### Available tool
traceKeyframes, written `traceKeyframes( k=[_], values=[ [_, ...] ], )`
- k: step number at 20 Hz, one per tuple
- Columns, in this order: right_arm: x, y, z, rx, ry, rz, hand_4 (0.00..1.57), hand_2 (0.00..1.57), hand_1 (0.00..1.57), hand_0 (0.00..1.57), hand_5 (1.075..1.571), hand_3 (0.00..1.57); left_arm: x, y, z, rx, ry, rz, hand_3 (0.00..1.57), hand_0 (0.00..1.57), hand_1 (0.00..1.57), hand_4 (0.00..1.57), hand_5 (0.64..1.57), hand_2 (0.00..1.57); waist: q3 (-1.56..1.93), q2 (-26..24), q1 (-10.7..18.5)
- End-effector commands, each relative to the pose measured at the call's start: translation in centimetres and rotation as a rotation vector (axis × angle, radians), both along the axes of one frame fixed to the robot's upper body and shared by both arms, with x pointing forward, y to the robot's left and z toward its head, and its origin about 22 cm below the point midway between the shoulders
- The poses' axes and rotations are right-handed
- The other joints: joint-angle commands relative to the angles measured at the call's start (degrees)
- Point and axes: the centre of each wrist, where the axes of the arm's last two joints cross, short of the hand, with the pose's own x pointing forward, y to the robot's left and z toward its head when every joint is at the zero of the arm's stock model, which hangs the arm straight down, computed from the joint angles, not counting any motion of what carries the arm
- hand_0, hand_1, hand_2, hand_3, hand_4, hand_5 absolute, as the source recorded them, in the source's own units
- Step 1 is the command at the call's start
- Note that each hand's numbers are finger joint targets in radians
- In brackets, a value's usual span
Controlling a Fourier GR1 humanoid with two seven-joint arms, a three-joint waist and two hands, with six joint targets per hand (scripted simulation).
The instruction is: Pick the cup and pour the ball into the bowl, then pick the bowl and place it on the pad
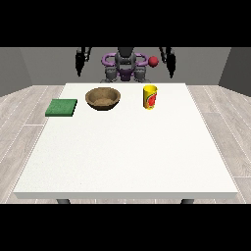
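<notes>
A yellow cup [150, 97] with a red mark stands upright at the table's far side, right of centre. Well above the cup, a small red ball [153, 61] shows in front of the robot's shoulder, with nothing holding it. The brown bowl [103, 98] sits left of the cup and looks empty. The green pad [62, 107] lies flat near the left edge. Both hands are raised behind the far edge. The hand at the view's left [80, 62] and the hand at the view's right [170, 62] hang with straight fingers and hold nothing.
The white table [127, 157] stretches wide towards the camera in front of the three objects. The robot's torso [125, 66] stands behind the far edge, between bowl and cup.
</notes>
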Motion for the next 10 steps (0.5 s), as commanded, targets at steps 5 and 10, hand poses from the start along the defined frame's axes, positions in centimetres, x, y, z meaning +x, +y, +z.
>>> traceKeyframes(
  k=[5, 10],
  values=[
    [0.1, -0.9, 2.9, -0.029, -0.011, 0.002, 0.0, 0.0, 0.0, 0.0, 1.569, 0.0, 0.2, 0.5, 2.9, 0.018, -0.018, -0.013, 0.0, 0.0, 0.0, 0.0, 1.557, 0.0, 0.81, -14.3, -0.3],
    [-1.2, -6.8, 3.5, 0.109, -0.002, 0.053, 0.0, 0.0, 0.0, 0.0, 1.569, 0.0, 1.8, 1.9, 7.3, -0.174, -0.045, 0.014, 0.0, 0.0, 0.0, 0.0, 1.558, 0.0, 1.22, -10.2, -2.0]
  ],
)
